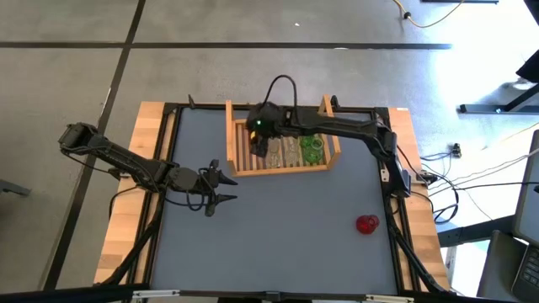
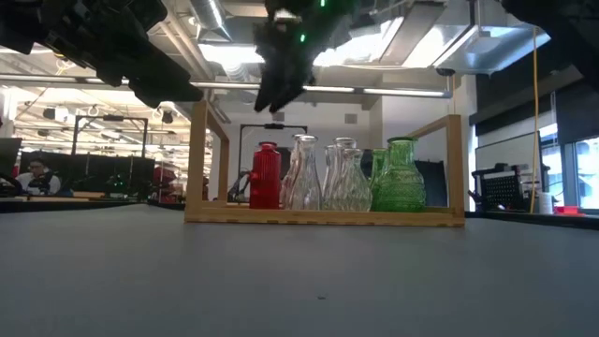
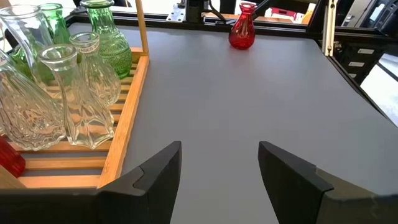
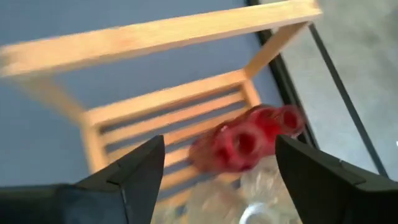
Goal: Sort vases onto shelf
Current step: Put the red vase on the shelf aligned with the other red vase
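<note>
The wooden shelf [image 1: 238, 165] stands at the table's far middle. On its slatted base [image 2: 318, 216] stand two red vases [image 2: 265, 176], clear vases [image 2: 301, 173] and green vases [image 2: 401, 176]. My right gripper [image 4: 217, 174] hovers open above the shelf's left end [image 1: 259, 145], over the red vases [image 4: 245, 144] and touching none. One more red vase [image 1: 366, 224] rests upright on the table near the right edge. My left gripper [image 3: 217, 180] waits open over the table, near the shelf's left front corner [image 1: 221, 187].
Bare grey table [image 1: 295, 227] stretches between the shelf and the near edge. A black frame [image 1: 396, 210] and wooden side boards [image 1: 130, 210] border the table. Beyond the far edge, a person [image 2: 36, 174] sits in the room.
</note>
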### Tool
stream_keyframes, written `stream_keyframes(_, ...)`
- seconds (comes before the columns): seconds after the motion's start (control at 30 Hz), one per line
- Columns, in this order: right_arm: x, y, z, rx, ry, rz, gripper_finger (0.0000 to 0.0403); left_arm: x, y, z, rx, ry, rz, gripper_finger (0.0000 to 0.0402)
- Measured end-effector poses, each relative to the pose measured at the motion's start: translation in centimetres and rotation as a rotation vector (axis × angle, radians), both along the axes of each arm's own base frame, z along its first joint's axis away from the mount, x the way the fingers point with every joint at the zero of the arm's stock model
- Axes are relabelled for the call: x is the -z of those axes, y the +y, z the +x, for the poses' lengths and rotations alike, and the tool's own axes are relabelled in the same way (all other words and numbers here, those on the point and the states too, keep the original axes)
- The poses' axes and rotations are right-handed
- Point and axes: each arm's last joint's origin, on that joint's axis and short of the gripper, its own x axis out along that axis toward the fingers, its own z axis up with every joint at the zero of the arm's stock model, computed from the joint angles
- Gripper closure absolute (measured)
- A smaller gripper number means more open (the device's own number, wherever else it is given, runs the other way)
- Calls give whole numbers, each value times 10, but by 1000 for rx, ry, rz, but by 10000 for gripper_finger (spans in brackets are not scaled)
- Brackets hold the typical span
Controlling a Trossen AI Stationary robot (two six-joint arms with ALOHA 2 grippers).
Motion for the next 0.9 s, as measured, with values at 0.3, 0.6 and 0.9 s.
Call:
stream_keyframes(0.3, -36, 62, -32, -63, 94, 70, 131, 0, 0, 0, 0, 3, -7, 195)
stream_keyframes(0.6, -60, 121, -82, 3, 248, 110, 132, 0, 0, 0, -11, 1, -25, 195)
stream_keyframes(0.9, -83, 151, -132, 166, 267, 96, 132, 0, 0, 0, -24, 1, -55, 195)
